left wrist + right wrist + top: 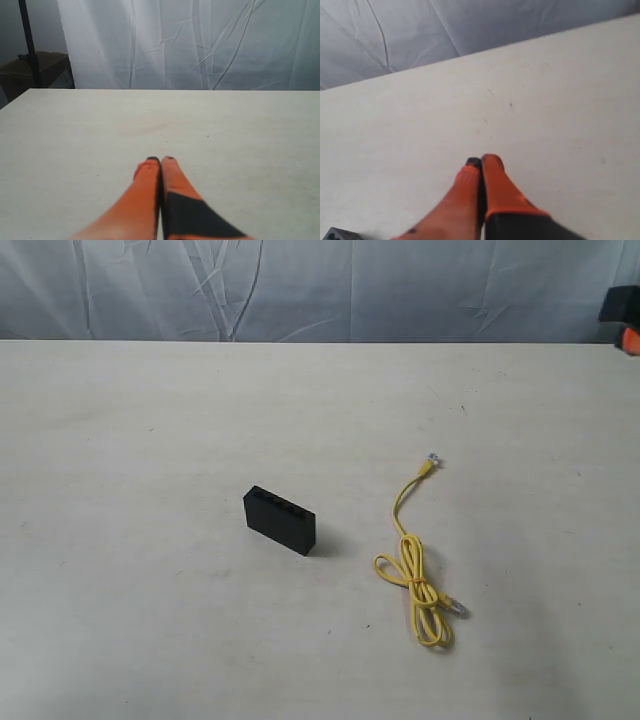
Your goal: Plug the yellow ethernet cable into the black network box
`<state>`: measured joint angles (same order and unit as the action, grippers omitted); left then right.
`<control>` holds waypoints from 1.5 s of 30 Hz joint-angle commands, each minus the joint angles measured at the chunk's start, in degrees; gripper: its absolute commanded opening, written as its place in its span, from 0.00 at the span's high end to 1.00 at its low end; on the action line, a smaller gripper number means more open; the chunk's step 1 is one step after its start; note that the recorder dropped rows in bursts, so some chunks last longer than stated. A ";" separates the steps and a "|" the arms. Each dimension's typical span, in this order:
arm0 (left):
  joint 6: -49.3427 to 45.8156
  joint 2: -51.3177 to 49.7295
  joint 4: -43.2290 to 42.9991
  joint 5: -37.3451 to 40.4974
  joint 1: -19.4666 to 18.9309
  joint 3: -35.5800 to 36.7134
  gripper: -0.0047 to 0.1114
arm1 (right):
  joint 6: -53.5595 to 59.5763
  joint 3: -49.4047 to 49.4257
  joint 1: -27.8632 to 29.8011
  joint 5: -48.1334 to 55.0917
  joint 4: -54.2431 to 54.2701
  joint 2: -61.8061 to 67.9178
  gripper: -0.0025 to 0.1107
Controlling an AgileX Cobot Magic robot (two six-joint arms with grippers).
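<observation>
- My left claw (161, 159) has its orange fingers pressed together, tips touching and nothing between them, above bare tabletop.
- My right claw (481, 160) is closed the same way, orange fingers tip to tip and empty.
- The small, flat, matte black network box (279, 520) stands on the pale, off-white table (150, 420), a little left of the middle in the exterior view. It is set at an angle, and a row of ports shows along its upper side.
- The thin, bright yellow ethernet cable (415, 575) lies flat on the table to the right of the box, apart from it and not plugged in.
- The cable's nearer part is tied into a loose looped bundle, with one clear plug (458, 609) lying just beside the loops.
- A single strand runs away from the bundle to the other clear plug (433, 459), farther back on the table.
- A wrinkled, pale grey cloth backdrop (300, 290) hangs behind the table's far edge.
- Neither claw touches the box or the cable.
</observation>
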<state>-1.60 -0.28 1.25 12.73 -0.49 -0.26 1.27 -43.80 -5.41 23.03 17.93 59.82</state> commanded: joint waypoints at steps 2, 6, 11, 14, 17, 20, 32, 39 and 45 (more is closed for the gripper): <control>0.13 0.28 -0.08 -0.76 0.05 0.26 0.96 | 0.02 -0.44 -0.34 -1.29 4.18 10.46 0.98; 0.02 0.28 -0.07 -0.76 0.05 0.26 0.96 | 0.02 -3.45 -1.06 4.82 4.87 17.75 0.98; 0.02 0.28 -0.07 -0.76 0.05 0.26 0.96 | -7.95 -9.71 -9.38 7.36 1.11 24.86 0.98; 0.02 0.28 -0.07 -0.76 0.05 0.26 0.96 | -15.96 -13.79 -16.54 5.39 -4.35 29.31 0.98; 0.02 0.28 -0.07 -0.76 0.05 0.26 0.96 | -26.32 -19.39 -22.28 6.01 -12.29 34.71 0.98; 0.02 0.28 -0.07 -0.76 0.05 0.26 0.96 | -37.72 -24.05 -26.06 8.35 -20.68 40.60 0.98; 0.02 0.28 -0.07 -0.76 0.05 0.26 0.96 | -59.96 -26.07 -27.27 13.90 -32.95 51.21 0.49; 0.02 0.28 -0.07 -0.76 0.05 0.26 0.96 | -64.25 -26.07 -27.27 10.96 -33.97 53.87 0.39; 0.02 0.28 -0.07 -0.76 0.05 0.26 0.96 | -66.44 -26.11 -27.27 8.99 -34.59 56.05 0.39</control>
<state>-1.71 -0.28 1.25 12.73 -0.49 -0.26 -64.52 -69.51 -32.66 33.24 -16.00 115.42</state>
